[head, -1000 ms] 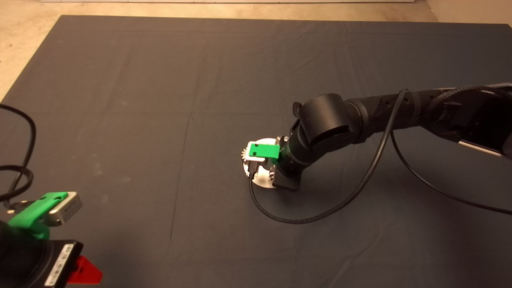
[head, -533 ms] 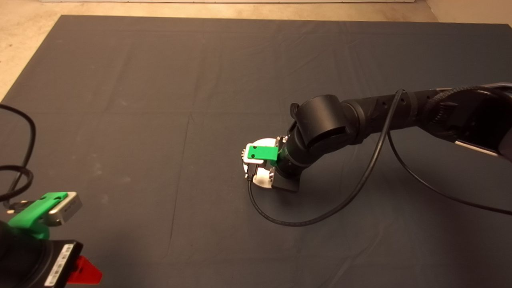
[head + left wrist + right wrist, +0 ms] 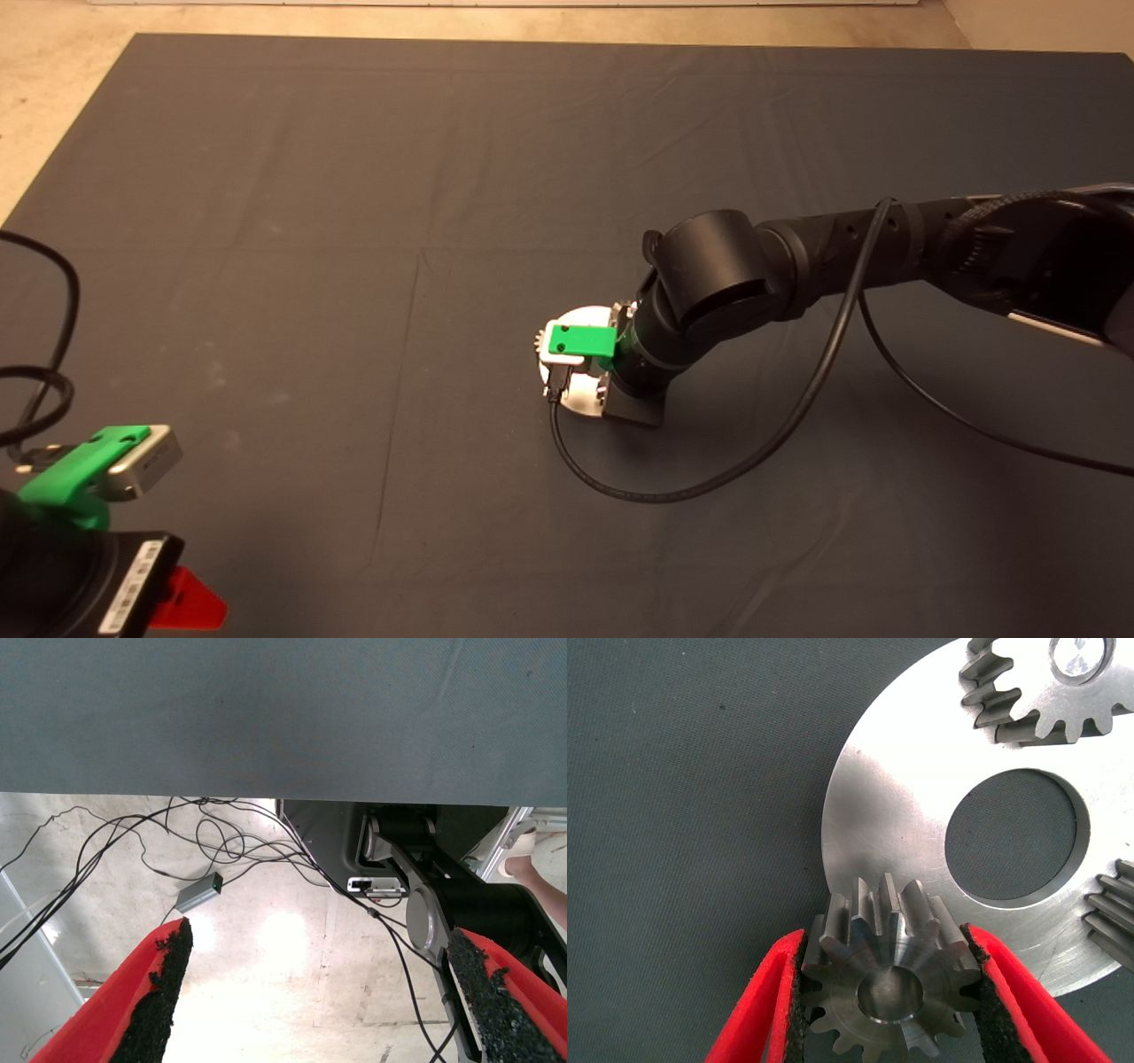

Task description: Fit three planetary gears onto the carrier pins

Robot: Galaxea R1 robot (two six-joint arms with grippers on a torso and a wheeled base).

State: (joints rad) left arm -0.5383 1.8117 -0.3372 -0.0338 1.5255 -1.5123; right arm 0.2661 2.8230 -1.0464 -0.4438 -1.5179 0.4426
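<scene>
red fingers of the left hand stand wide apart and hold nothing; it waits well off to the left of the round plate, at the near left corner of the dark mat, and its own camera shows only the mat edge, the floor and loose cables beyond. moving right, the plate lies near the middle of the mat on the bench, mostly covered from above by the right hand hanging straight over it. that hand is clamped on the third gear, a pad against the teeth on either side, at the plate's edge with no pin end showing in its centre hole; whether the gear is fully down on the pin cannot be told. across the plate's big centre hole, a second gear sits on its pin, and another gear shows at the rim just beside it, cut off by the frame. the risk from here, as i judge it, is a half-seated gear: if the hand lets go while the bore is cocked on the pin, the gear may jam tilted or tip off onto the mat. a sideways drag on release could also shove the loose plate along the cloth.
</scene>
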